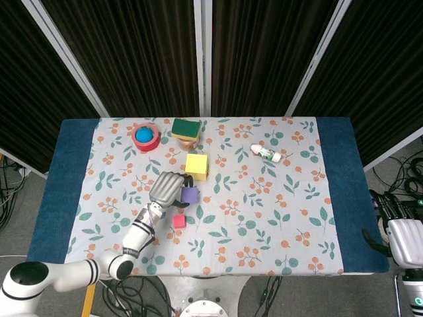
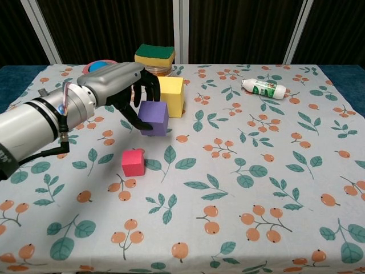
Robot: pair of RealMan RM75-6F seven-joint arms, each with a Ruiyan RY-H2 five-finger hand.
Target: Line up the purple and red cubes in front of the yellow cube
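Observation:
The yellow cube [image 1: 196, 166] [image 2: 171, 96] stands on the floral tablecloth a little left of the middle. Just in front of it is the purple cube [image 1: 191, 195] [image 2: 155, 118], which my left hand [image 1: 168, 187] [image 2: 117, 85] grips from the left with its fingers behind it and its thumb in front. Whether the cube touches the cloth I cannot tell. The red cube [image 1: 179, 221] [image 2: 133, 162] lies free, nearer to me and slightly left of the purple one. My right hand [image 1: 403, 239] hangs off the table's right edge, holding nothing, fingers apart.
A red tape roll with a blue ball in it [image 1: 145, 137] sits at the back left. A green-and-yellow sponge [image 1: 186, 127] [image 2: 154, 55] rests on a clear jar behind the yellow cube. A small white bottle [image 1: 268, 153] [image 2: 262, 87] lies at the back right.

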